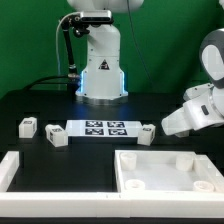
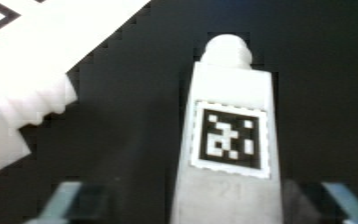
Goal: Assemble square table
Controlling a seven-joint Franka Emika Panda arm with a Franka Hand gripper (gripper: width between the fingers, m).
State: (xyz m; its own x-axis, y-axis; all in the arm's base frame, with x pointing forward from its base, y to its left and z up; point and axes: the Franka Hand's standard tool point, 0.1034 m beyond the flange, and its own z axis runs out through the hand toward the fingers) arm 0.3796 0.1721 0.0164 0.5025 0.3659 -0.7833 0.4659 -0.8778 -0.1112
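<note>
The white square tabletop (image 1: 165,170) with a raised rim lies at the front on the exterior view's right. Three small white tagged legs lie on the black table: two at the left (image 1: 27,125) (image 1: 55,137) and one (image 1: 146,133) just right of the marker board. My gripper (image 1: 166,124) hangs low beside that right leg. In the wrist view a fourth leg (image 2: 229,120) lies lengthwise, tag up, between my open gripper's (image 2: 197,205) fingers (image 2: 60,200). There is a dark gap on each side, so nothing is held.
The marker board (image 1: 100,128) lies in the middle, in front of the robot base (image 1: 100,70). A long white L-shaped rail (image 1: 12,168) runs along the front left. In the wrist view a white part (image 2: 25,95) lies close beside the leg.
</note>
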